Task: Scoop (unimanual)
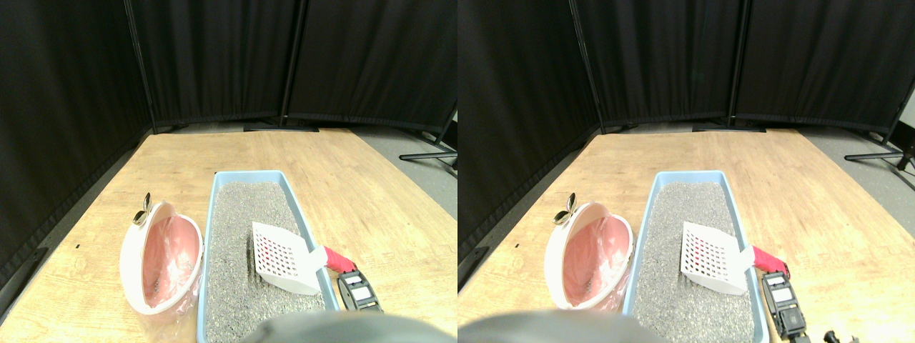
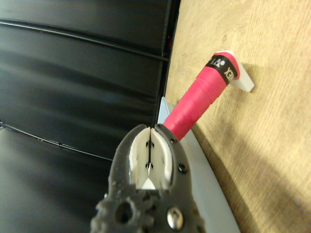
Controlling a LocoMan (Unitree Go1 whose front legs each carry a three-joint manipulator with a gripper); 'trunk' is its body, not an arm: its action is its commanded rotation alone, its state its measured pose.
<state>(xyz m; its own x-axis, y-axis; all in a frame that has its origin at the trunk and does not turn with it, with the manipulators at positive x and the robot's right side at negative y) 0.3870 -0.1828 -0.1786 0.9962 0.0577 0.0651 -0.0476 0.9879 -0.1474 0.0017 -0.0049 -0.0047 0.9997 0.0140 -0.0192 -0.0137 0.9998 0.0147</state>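
A white slotted scoop (image 1: 282,257) lies with its head on the grey litter (image 1: 239,214) in a light blue litter box (image 1: 213,214). Its pink wrapped handle (image 1: 337,259) rests across the box's right rim and points toward my right gripper (image 1: 352,280), which sits just behind the handle's end on the wooden table. In the wrist view the white pads (image 2: 138,155) of the gripper (image 2: 149,145) meet with nothing between them. The pink handle (image 2: 201,97) runs on beyond the jaw tips, beside the blue rim (image 2: 194,160).
A white bin with a pink plastic liner (image 1: 161,257) lies tilted just left of the litter box, a small metal clip (image 1: 142,211) on its far rim. Black curtains (image 1: 214,57) close off the back and left. A stand's feet (image 1: 429,153) reach in at far right.
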